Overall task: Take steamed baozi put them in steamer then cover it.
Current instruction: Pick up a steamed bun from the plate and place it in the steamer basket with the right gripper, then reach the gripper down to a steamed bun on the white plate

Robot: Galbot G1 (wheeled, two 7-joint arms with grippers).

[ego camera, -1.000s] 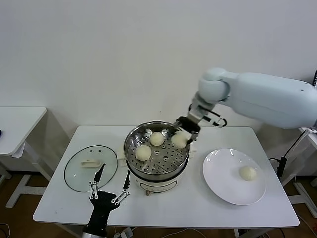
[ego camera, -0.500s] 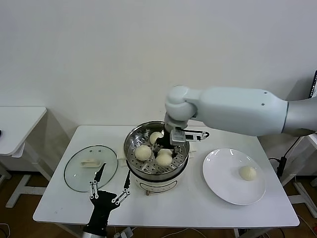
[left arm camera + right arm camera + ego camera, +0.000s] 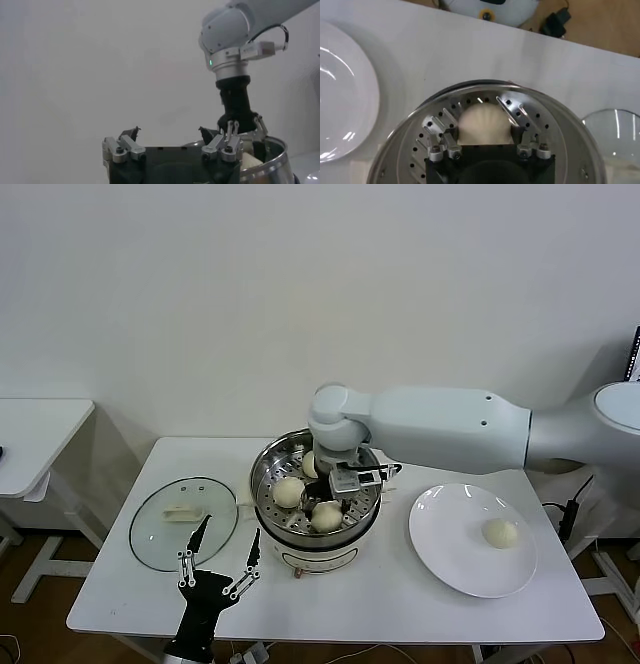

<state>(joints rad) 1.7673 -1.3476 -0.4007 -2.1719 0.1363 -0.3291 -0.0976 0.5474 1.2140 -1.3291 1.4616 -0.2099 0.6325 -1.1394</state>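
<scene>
On the white table [image 3: 120,584], steamer [image 3: 268,469] at centre, right gripper [image 3: 335,499] down inside it. Between its parted jaws, one baozi [image 3: 485,125] resting on the perforated tray, flanked by fingers [image 3: 516,134] on both sides, so straight up looks clear. Fourth bun [image 3: 500,532] on the plate [image 3: 440,554], nearer the right arm. Cover [image 3: 160,529] beside the spread-jawed left gripper [image 3: 220,554].

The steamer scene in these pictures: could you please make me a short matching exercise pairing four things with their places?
Things:
1. cover
2. right gripper
3. plate
4. left gripper

Places:
A. carries the one baozi outside the steamer
B. flat on the table, left of the steamer
C. inside the steamer, around a baozi
D. by the table's front edge, near the cover

Pairs: 1-B, 2-C, 3-A, 4-D
</scene>
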